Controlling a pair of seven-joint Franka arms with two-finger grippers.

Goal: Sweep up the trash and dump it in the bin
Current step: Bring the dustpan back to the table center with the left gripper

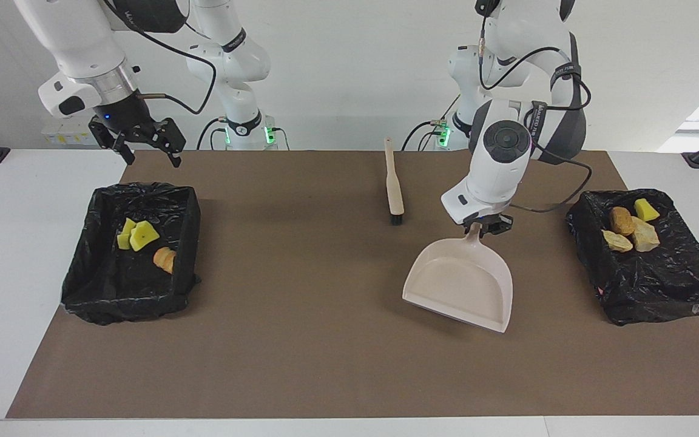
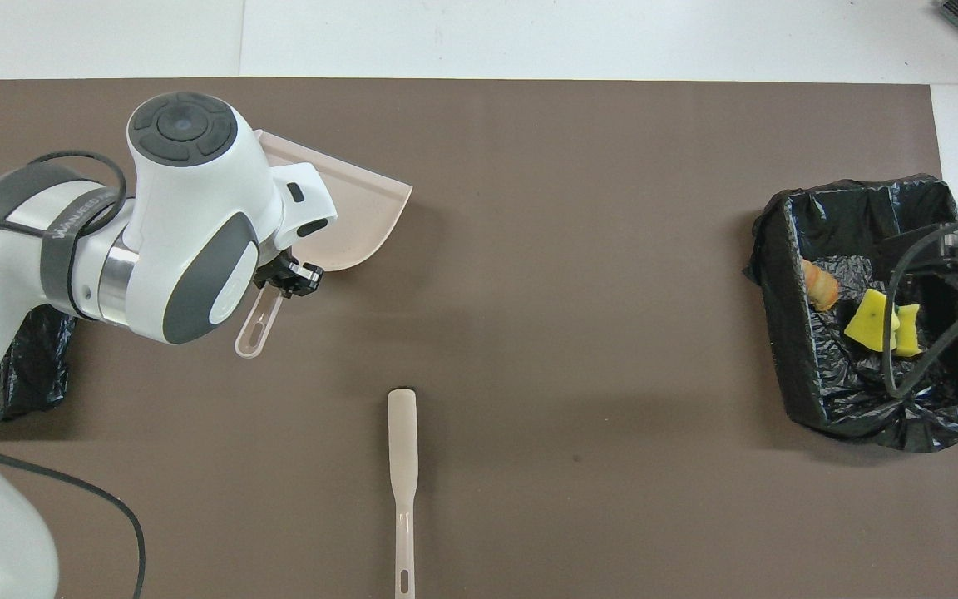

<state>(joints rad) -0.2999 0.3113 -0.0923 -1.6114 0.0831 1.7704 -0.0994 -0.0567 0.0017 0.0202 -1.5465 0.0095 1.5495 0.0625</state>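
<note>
In the overhead view, most of the dustpan (image 2: 362,208) is covered by the left arm's wrist, only its edge toward 3 o'clock and its handle tip being seen. The bin (image 2: 26,366) at 9 o'clock is largely hidden under that arm, its scraps unseen. The brush (image 2: 402,466) handle is cut at 6 o'clock.

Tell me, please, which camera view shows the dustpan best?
The facing view: the whole dustpan, empty, hangs by its handle from the left pincer above the mat. In the overhead view the arm covers most of the pan, leaving only one edge and the handle's end visible.
</note>
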